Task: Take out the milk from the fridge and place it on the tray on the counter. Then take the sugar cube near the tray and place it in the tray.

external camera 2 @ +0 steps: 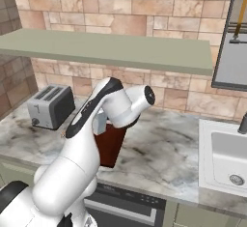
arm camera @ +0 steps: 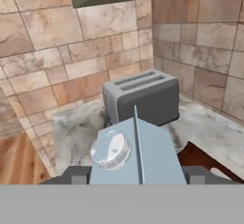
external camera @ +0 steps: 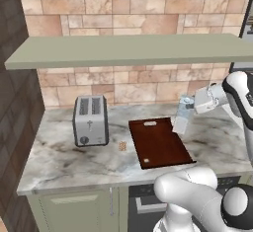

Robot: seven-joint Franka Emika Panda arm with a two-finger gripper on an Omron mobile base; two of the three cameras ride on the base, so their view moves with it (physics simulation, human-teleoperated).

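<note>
The arm is being extended leftward across the worktop point(external camera: 59, 157), with the claw point(external camera: 190, 108) being held shut on the milk point(external camera: 183, 115), apparently just above the right edge of the tray point(external camera: 160, 144). The sugar cube point(external camera: 122, 146) is being seen between toaster point(external camera: 91, 120) and tray in the left base view. The carton's cap is being shown in the hand view.

Silver toaster point(external camera: 91, 120) at the back left, white sink point(external camera 2: 226, 158), green wall shelf point(external camera: 123, 50)
</note>
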